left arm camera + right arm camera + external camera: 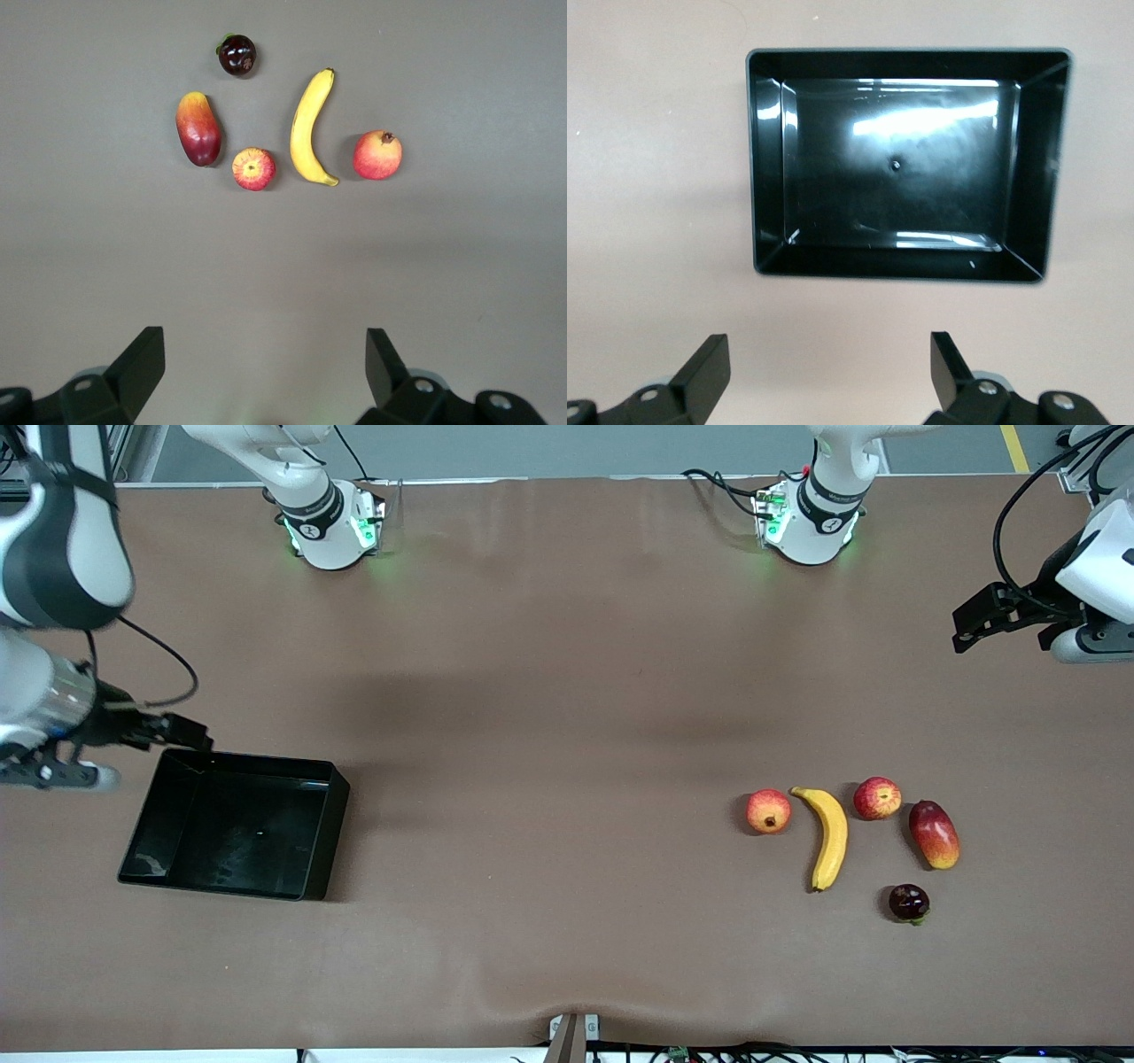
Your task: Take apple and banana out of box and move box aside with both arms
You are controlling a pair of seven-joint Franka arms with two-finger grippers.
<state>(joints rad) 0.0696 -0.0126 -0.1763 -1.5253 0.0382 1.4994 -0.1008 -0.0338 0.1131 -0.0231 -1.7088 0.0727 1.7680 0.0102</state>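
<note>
The yellow banana (830,834) lies on the table toward the left arm's end, and it also shows in the left wrist view (308,128). The small red apple (877,798) (253,168) sits beside it. The black tray (230,828) stands empty toward the right arm's end and fills the right wrist view (899,159). My left gripper (972,624) (266,354) is open and empty, up over the table's left-arm end, apart from the fruits. My right gripper (188,735) (830,354) is open and empty, over the table just beside the tray's corner.
A round orange-red fruit with a dark crown (768,811) lies beside the banana. A red-yellow mango (934,833) lies beside the apple. A small dark purple fruit (909,902) sits nearer to the front camera. The brown table stretches between tray and fruits.
</note>
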